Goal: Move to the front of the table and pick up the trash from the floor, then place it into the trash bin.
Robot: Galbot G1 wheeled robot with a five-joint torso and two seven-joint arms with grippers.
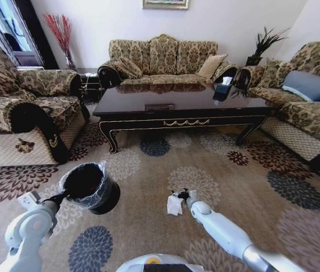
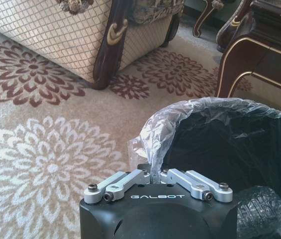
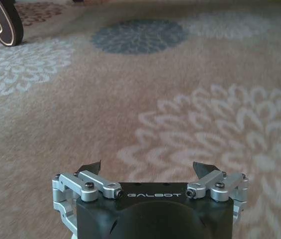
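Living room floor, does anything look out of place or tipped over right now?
Yes. A crumpled white tissue lies on the carpet by the open right gripper. The trash bin is tilted rather than upright, with the left gripper shut on its plastic liner.

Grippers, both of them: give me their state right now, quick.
Left gripper: shut on the trash bin, pinching its bag liner at the rim.
Right gripper: open, holding nothing, low over the carpet by the white tissue.
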